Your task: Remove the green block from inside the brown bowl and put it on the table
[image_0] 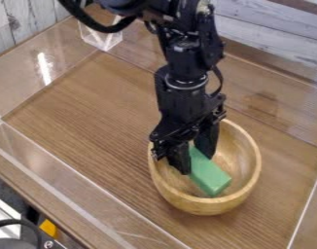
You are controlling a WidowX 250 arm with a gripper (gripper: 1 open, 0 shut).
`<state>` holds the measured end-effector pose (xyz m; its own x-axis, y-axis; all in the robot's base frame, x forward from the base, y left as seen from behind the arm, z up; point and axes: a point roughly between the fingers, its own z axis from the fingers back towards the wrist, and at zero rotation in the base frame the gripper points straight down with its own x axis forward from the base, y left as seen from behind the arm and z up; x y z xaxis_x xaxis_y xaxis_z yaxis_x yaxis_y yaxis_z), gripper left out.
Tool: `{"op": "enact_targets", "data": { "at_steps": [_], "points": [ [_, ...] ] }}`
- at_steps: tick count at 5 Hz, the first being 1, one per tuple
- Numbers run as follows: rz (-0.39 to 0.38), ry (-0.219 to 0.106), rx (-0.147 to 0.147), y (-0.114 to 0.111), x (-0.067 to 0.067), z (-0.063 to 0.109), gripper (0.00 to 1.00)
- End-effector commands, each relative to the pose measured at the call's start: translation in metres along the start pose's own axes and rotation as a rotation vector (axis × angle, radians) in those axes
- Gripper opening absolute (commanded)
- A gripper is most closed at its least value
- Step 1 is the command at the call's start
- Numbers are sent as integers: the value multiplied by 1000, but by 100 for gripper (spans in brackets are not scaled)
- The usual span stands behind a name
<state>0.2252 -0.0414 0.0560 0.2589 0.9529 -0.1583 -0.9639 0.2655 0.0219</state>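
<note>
The brown bowl [247, 181] sits on the table [84, 107] at the front right. Inside it the green block [211, 177] lies slanted, its lower end toward the bowl's front. My gripper [188, 156] reaches straight down into the bowl. Its two black fingers [165, 156] stand on either side of the block's upper end and seem closed against it. That end of the block is partly hidden behind the fingers.
Low clear acrylic walls [70, 185] edge the table on the front and left sides. Wood-grain tabletop stretches to the left of and behind the bowl. A grey plank wall [271, 24] stands at the back.
</note>
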Motion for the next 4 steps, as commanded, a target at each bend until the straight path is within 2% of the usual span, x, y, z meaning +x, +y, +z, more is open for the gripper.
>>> {"op": "enact_targets", "data": {
  "at_steps": [1,4],
  "points": [
    [-14,-16,-48,-6,-1,13,0],
    [-8,-25,-44,-4,-1,17,0]
  ]
}}
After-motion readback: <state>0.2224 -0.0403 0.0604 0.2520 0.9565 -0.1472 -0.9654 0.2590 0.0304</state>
